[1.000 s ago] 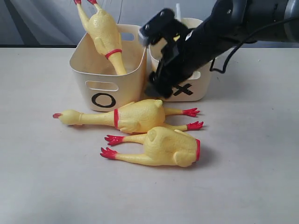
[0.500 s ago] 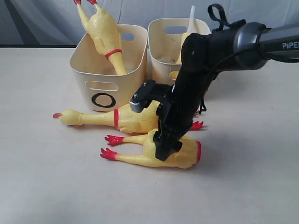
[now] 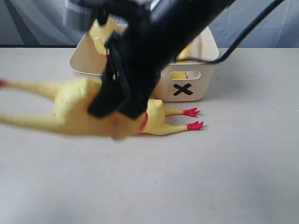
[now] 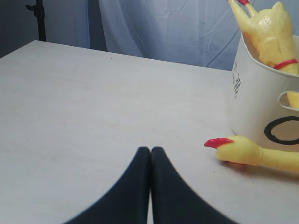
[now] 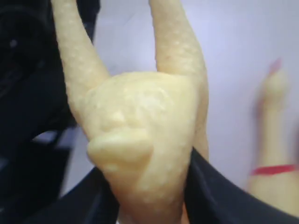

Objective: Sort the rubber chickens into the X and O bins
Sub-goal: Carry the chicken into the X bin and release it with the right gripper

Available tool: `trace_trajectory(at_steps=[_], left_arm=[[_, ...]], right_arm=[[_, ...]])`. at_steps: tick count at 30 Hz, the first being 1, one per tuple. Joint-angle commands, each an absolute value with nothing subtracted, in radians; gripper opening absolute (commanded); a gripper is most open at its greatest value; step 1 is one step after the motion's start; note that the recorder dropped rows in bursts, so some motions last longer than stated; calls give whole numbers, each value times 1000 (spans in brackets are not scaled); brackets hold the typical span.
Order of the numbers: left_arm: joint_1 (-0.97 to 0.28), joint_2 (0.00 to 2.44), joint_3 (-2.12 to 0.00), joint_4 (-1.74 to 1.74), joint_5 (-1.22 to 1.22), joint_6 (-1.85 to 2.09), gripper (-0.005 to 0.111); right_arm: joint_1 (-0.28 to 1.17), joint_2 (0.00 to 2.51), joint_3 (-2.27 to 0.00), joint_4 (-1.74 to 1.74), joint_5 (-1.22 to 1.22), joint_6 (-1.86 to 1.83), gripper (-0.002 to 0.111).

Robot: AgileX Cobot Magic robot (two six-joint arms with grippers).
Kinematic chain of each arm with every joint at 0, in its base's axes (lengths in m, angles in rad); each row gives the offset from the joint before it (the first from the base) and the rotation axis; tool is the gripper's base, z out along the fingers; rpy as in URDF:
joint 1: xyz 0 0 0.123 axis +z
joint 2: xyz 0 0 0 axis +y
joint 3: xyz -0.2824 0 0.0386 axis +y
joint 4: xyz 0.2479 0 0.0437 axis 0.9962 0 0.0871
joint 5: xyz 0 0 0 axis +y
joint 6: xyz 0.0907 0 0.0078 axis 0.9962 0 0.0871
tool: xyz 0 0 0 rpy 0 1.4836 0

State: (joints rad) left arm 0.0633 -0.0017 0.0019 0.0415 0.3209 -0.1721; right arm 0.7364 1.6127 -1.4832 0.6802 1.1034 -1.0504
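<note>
My right gripper (image 3: 114,109) is shut on the headless chicken body (image 3: 70,114), held in the air close to the exterior camera with its legs trailing left. In the right wrist view, the body (image 5: 145,140) fills the frame between the black fingers (image 5: 219,191). A whole chicken (image 3: 159,119) lies on the table behind it, mostly hidden, its red feet showing. Another whole chicken (image 3: 100,32) stands head-down in the O bin (image 3: 84,58). The X bin (image 3: 189,81) holds a yellow piece (image 3: 180,74). My left gripper (image 4: 150,150) is shut and empty, near the lying chicken's head (image 4: 236,150) and the O bin (image 4: 261,107).
The right arm (image 3: 159,37) crosses the exterior view and hides most of the O bin. A grey cloth backdrop (image 4: 163,23) hangs behind the table. Bare tabletop (image 3: 210,177) spreads in front of the bins.
The right gripper came down from the X bin onto the headless body, shut on it, and lifted it up and to the left, close to the exterior camera.
</note>
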Motion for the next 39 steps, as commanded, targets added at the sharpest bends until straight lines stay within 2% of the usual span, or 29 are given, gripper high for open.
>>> trace_trajectory(at_steps=[1,4,7,12,18,20,22,26,27,29,31,32,34,35,39], left_arm=[[60,0,0,43,315,-173,0],[60,0,0,43,315,-173,0],[60,0,0,43,315,-173,0],[60,0,0,43,315,-173,0],[60,0,0,43,315,-173,0],[60,0,0,43,315,-173,0],[60,0,0,43,315,-173,0],[60,0,0,43,315,-173,0],[60,0,0,43,315,-173,0],[60,0,0,43,315,-173,0],[60,0,0,43,315,-173,0],[60,0,0,43,315,-173,0],[60,0,0,43,315,-173,0],[60,0,0,43,315,-173,0],[60,0,0,43,315,-173,0]], right_arm=[[660,1562,-1474,523,430,-1052,-1],[591,1623,-1431,542,0,-904,-1],[537,1717,-1421,670,-247,-846,-1],[488,1871,-1421,809,-317,-826,-1],[489,2002,-1404,1020,-259,-817,0],[489,2019,-1400,1065,-256,-817,8],[489,2014,-1400,1075,-228,-817,24],[489,1949,-1400,1042,-79,-846,76],[489,1926,-1400,1036,-15,-867,85],[489,1873,-1400,959,133,-920,87],[489,1831,-1400,853,282,-924,79],[491,1803,-1400,740,442,-970,74],[507,1774,-1400,599,619,-1025,69],[520,1770,-1400,512,758,-1023,69],[558,1790,-1400,326,900,-1018,74]])
